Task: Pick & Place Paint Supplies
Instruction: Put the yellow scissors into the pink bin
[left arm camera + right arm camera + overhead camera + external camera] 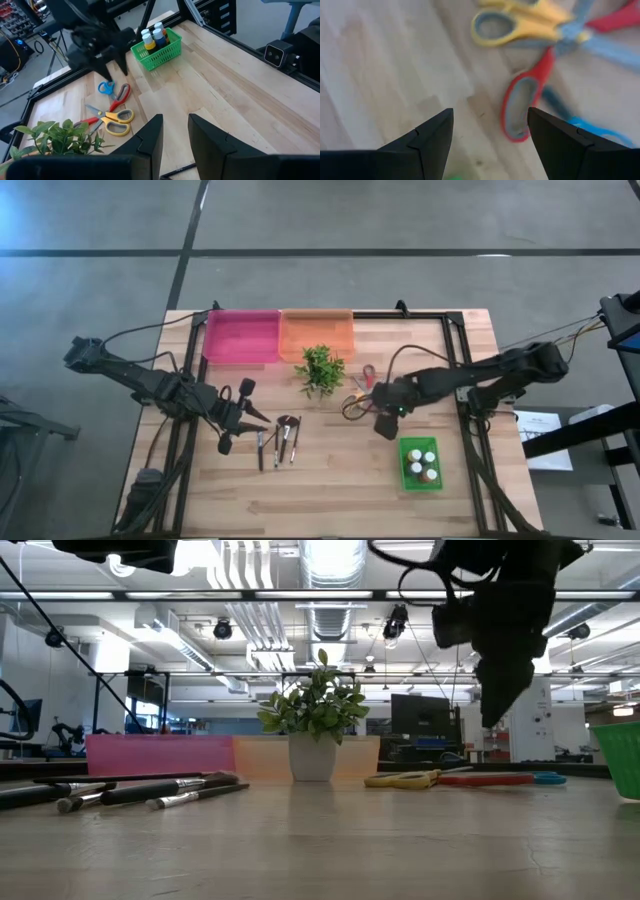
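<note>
Overhead lights and ducts fill the room behind your wooden tabletop (330,480). Your right tool (385,426) hangs above the tabletop with its fingers spread wide and nothing between them, just beside the scissors (358,385), between the plant (320,369) and the green basket (421,464). That basket holds the small paint bottles (421,463). Your left tool (224,444) sits on the plant's other side, fingers set to a narrow gap and empty, high above the level of the brushes (279,438), which lie flat on the tabletop. Pink bin (241,335) and orange bin (316,333) stand behind the plant.
</note>
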Available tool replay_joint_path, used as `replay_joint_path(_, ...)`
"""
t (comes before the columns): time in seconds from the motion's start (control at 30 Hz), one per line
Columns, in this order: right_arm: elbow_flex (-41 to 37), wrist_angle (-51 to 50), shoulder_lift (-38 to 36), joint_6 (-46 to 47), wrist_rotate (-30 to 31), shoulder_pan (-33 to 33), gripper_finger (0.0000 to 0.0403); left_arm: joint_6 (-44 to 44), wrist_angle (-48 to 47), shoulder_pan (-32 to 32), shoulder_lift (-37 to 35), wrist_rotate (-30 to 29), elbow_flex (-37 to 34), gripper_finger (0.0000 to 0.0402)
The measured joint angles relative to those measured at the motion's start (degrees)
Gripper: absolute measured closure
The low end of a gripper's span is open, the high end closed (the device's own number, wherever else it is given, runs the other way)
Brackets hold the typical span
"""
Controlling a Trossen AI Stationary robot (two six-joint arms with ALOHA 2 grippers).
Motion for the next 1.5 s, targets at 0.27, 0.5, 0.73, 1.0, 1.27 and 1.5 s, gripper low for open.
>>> replay_joint_path(0.27, 4.3, -0.8, 7.1, -2.7, -2.6, -0.5, 0.015, 0.0, 0.0, 0.0, 0.0, 0.0, 0.0, 0.0302)
replay_joint_path(0.5, 8.4, -4.9, 11.2, -3.9, -2.6, -2.5, 0.015, 0.0, 0.0, 0.0, 0.0, 0.0, 0.0, 0.0302)
replay_joint_path(0.73, 8.4, -9.3, 12.9, -3.4, -3.8, -2.8, 0.015, 0.0, 0.0, 0.0, 0.0, 0.0, 0.0, 0.0302)
replay_joint_path(1.0, 7.3, -8.8, 12.7, -2.8, -4.0, -2.8, 0.015, -0.1, 0.0, 0.0, 0.0, 0.0, 0.0, 0.0302)
replay_joint_path(1.27, 7.3, -7.4, 12.8, -2.9, -4.0, -2.8, 0.015, -0.1, 0.0, 0.0, 0.0, 0.0, 0.0, 0.0302)
replay_joint_path(1.5, 7.3, -7.3, 12.8, -2.8, -4.1, -2.8, 0.015, -0.2, 0.0, 0.0, 0.0, 0.0, 0.0, 0.0302)
